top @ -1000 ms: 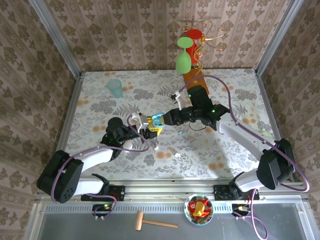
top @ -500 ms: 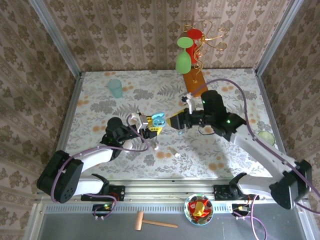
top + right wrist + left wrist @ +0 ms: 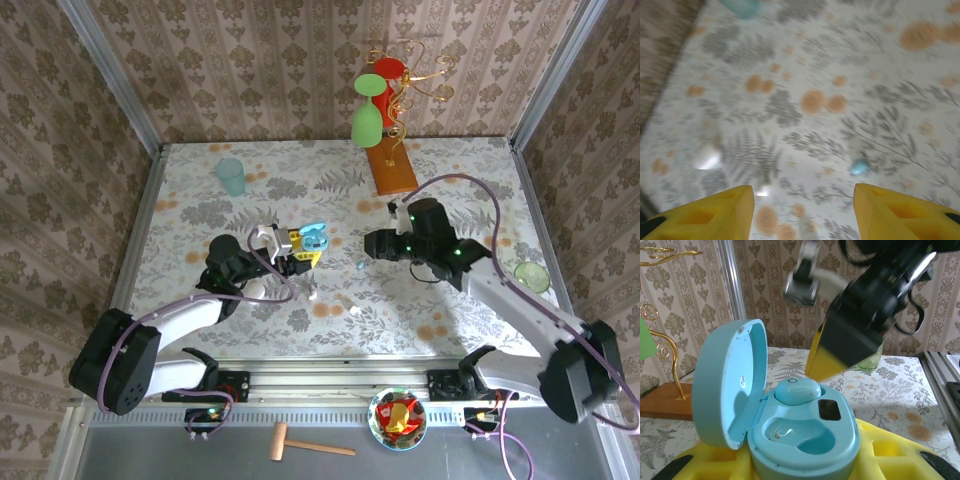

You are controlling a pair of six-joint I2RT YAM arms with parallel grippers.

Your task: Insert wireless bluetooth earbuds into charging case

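Crosswise, pale blue earbud (image 3: pixel 797 390) lies in case (image 3: pixel 841 434).

A robot laboratory cell dressed as a domestic room is indicated: a table (image 3: pixel 300 170) covered in floral cloth is enclosed by panels of damask wallpaper (image 3: pixel 250 70), which are framed by bare aluminium posts (image 3: pixel 110 75). A left arm (image 3: pixel 190 315) and a right arm (image 3: pixel 510 300) are bolted to a metal rail (image 3: pixel 340 385) at the near edge, and purple cables (image 3: pixel 470 190) are looped above the cloth. Household props are set about, among them a green wine glass (image 3: pixel 366 118) at a gold wire stand (image 3: pixel 415 80), a teal cup (image 3: pixel 231 176), a wooden mallet (image 3: pixel 310 445) and a bowl of wrapped sweets (image 3: pixel 397 418).
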